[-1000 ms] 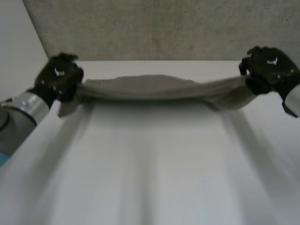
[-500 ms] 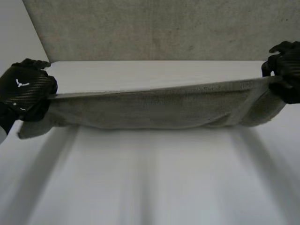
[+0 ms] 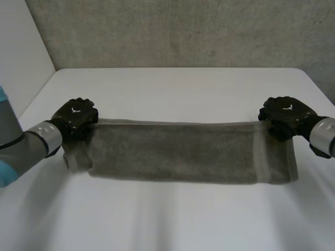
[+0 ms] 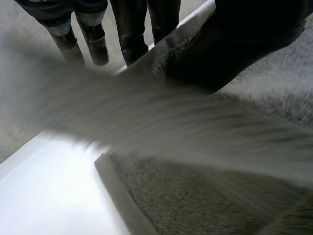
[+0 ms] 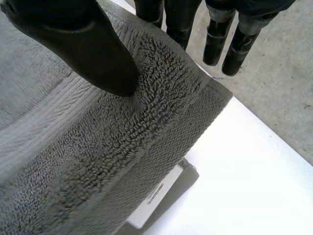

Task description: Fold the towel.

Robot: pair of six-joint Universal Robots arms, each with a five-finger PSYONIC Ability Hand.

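Note:
A grey-brown towel [image 3: 178, 151] hangs as a long folded band, stretched between my two hands low over the white table [image 3: 178, 89]. My left hand [image 3: 76, 117] pinches the band's upper left corner. In the left wrist view the thumb [image 4: 234, 44] presses the towel [image 4: 205, 186] against the fingers [image 4: 132, 29] behind it. My right hand [image 3: 285, 116] pinches the upper right corner. There the thumb [image 5: 88, 44] presses the towel [image 5: 98, 147] onto the fingers [image 5: 222, 39] behind its edge. The towel's lower edge is near the table.
A grey concrete wall [image 3: 178, 31] rises behind the table's far edge. The table's left edge [image 3: 36, 99] lies beside my left arm [image 3: 26, 146]. Bare tabletop stretches before and behind the towel.
Both hands have swung the towel back down from a raised position to low over the table, and the band now hangs flatter and more spread.

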